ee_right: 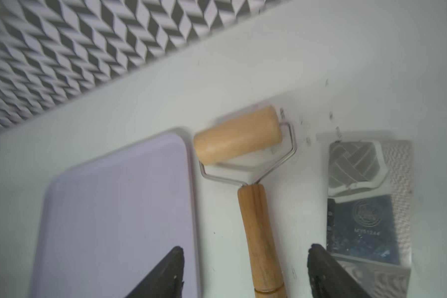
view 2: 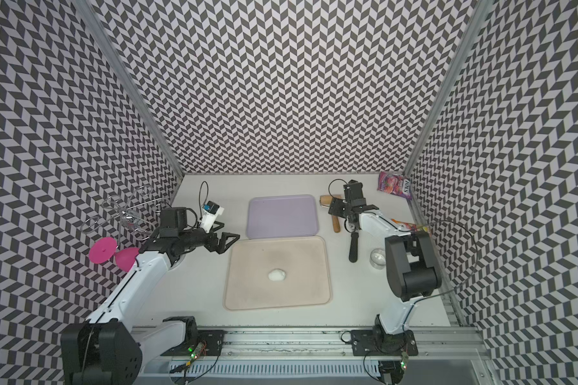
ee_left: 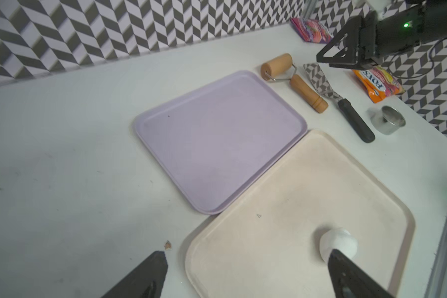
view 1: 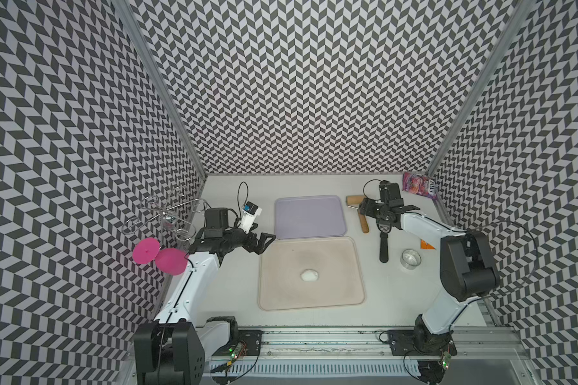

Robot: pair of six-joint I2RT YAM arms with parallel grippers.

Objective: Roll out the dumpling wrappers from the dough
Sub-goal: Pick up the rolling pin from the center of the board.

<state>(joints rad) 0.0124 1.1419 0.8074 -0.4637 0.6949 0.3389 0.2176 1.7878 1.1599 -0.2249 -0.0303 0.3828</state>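
The dough (view 1: 309,275) (view 2: 277,274) (ee_left: 338,242) is a small rounded white lump near the middle of the beige tray (view 1: 341,290) (ee_left: 281,196). No dumpling wrappers are in view. The wooden roller (view 1: 361,213) (view 2: 335,213) (ee_right: 239,139) lies on the table, right of the lilac tray. My right gripper (view 1: 364,208) (ee_right: 245,248) is open, its fingers still well above the roller's handle. My left gripper (view 1: 264,241) (view 2: 228,240) (ee_left: 247,254) hangs wide open and empty over the beige tray's far left corner.
An empty lilac tray (view 1: 309,216) sits behind the beige one. Right of the roller lie a black-handled spatula (view 1: 383,246) and a round metal cutter (view 1: 411,259). Snack packets (view 1: 419,186) lie at the back right. A wire rack (view 1: 161,213) and pink discs (view 1: 146,251) stand at the left wall.
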